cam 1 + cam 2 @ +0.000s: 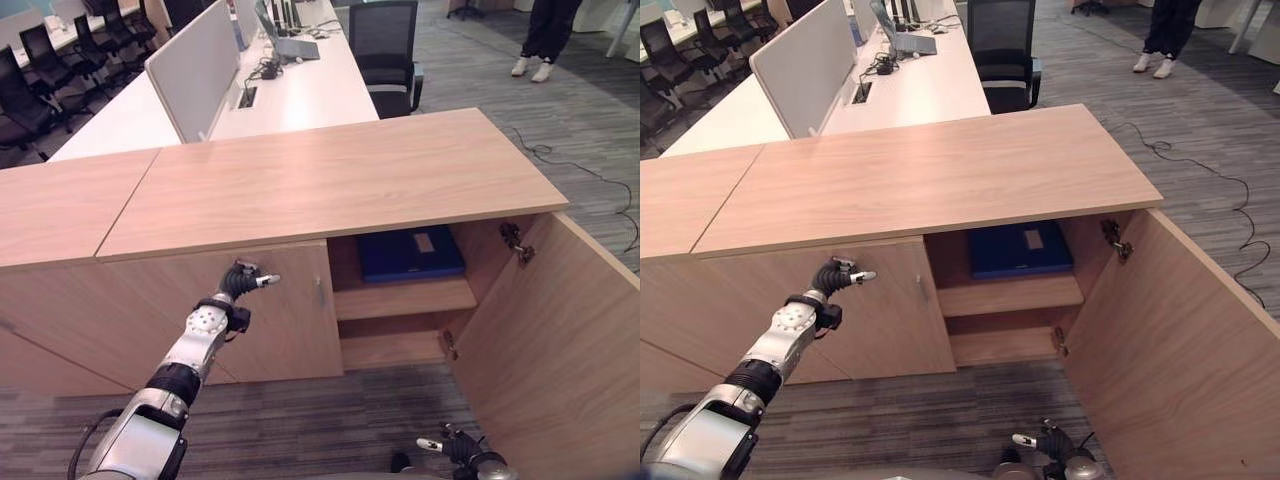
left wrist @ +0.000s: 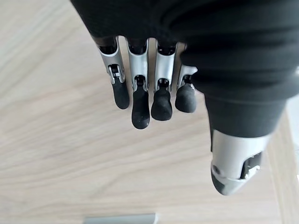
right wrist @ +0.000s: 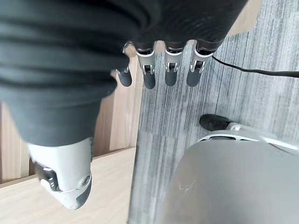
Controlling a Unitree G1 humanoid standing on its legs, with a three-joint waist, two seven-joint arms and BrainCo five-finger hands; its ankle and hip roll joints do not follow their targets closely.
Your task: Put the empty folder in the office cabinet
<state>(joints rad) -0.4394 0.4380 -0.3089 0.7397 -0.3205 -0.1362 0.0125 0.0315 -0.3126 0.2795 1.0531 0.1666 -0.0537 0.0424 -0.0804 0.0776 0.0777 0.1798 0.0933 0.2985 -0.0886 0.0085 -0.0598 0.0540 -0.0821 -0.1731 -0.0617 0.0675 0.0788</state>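
Blocking nothing, open door [image 1: 560,340] exposes shelved folder [image 1: 410,253].

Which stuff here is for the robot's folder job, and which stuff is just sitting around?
For the job:
- blue folder, lying on the upper shelf
- office cabinet, right door swung open
- left hand, by the closed door
- right hand, low

Just around:
- desk
- office chair
- person
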